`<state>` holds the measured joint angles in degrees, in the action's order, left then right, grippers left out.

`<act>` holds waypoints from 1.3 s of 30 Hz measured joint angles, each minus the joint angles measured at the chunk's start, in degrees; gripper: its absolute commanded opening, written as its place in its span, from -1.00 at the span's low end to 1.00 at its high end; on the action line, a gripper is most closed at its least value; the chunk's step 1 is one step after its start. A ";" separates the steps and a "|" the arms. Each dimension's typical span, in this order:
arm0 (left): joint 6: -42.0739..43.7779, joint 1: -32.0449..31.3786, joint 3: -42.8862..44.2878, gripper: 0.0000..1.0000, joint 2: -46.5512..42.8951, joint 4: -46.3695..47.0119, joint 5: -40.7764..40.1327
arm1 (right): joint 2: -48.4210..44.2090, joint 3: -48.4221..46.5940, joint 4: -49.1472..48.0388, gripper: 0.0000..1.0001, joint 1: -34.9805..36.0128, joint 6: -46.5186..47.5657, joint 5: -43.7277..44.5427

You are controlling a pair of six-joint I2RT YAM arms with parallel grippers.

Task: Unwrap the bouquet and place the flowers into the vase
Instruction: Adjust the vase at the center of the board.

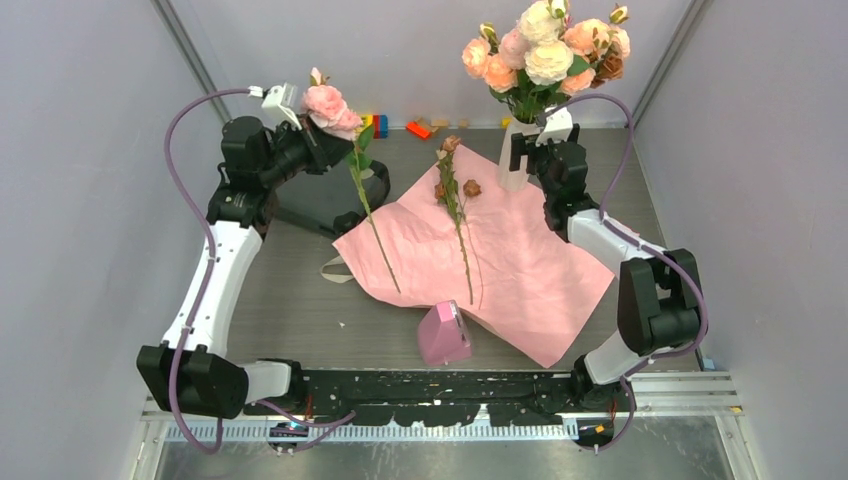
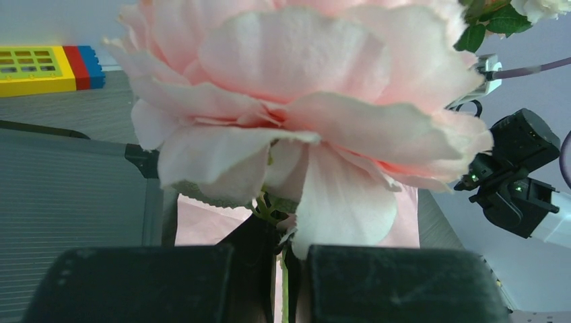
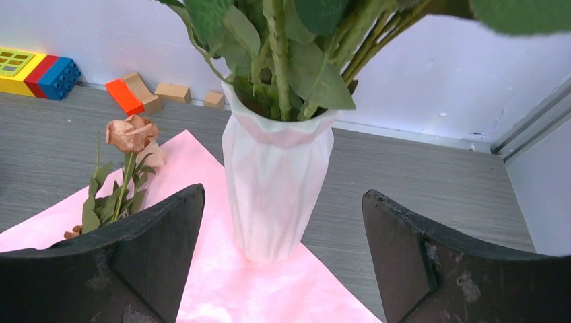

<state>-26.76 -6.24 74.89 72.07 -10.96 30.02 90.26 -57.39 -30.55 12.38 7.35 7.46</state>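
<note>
Left gripper (image 1: 322, 138) (image 2: 286, 286): raised at the left rear of the table (image 1: 300, 300). The jaws are pressed together on the thin green stem of a pink rose (image 1: 330, 105) (image 2: 296, 114). The bloom has soft, layered fabric petals with frayed edges and sits just above the pads (image 2: 135, 282). The stem slants down and to the right. Its lower end is over the paper (image 1: 520, 270); whether it touches cannot be told.

Right gripper (image 1: 535, 140) (image 3: 283, 202): jaws spread wide on either side of the vase (image 1: 514, 168) (image 3: 276, 182), with a clear gap on each side and no contact. The finger surfaces are matte black and scuffed.

Vase: white, with vertical ribs, upright at the right rear. Its base is on the right rear edge of the paper. It holds a dense bunch (image 1: 545, 50) of cream, peach and pink blooms on leafy stems.

Paper: pale pink, creased, opened flat at the table centre. Its near corner points toward the arm bases.

Two thin-stemmed brown roses (image 1: 455, 200) (image 3: 131, 134) lie lengthwise on the paper, left of the vase and apart from it.

A beige ribbon (image 1: 332, 270) loops out at the paper's left edge.

A solid pink wedge (image 1: 443, 333) is at the paper's near edge.

A dark box (image 1: 320, 200) (image 2: 67, 188) with a ribbed face is under the left gripper.

Toy blocks (image 1: 375, 125) (image 3: 40, 70) lie along the back wall.

Bare grey wood-grain table shows left of the paper and right of the vase.
</note>
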 measured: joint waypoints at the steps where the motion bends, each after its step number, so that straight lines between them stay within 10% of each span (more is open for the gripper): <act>1: -0.09 0.00 0.11 -1.00 -0.11 0.02 0.00 | -0.15 0.33 0.02 0.84 0.00 -0.15 0.04; 17: -6.32 -0.94 1.92 -1.00 -0.11 16.09 -0.55 | -15.32 8.24 1.92 0.83 0.00 -7.19 2.14; 24: -4.22 -10.86 7.13 -1.00 3.74 25.07 -5.44 | -21.42 9.84 4.11 0.86 -0.90 -9.86 3.98; 39: -2.97 -23.15 17.16 -1.00 22.29 48.11 -17.05 | -4.90 16.06 -13.84 0.88 -19.17 -28.55 -18.64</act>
<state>-29.74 -29.39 92.05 94.37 37.15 12.97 85.36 -41.32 -44.38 -6.79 -21.19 -11.18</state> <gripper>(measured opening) 0.043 0.935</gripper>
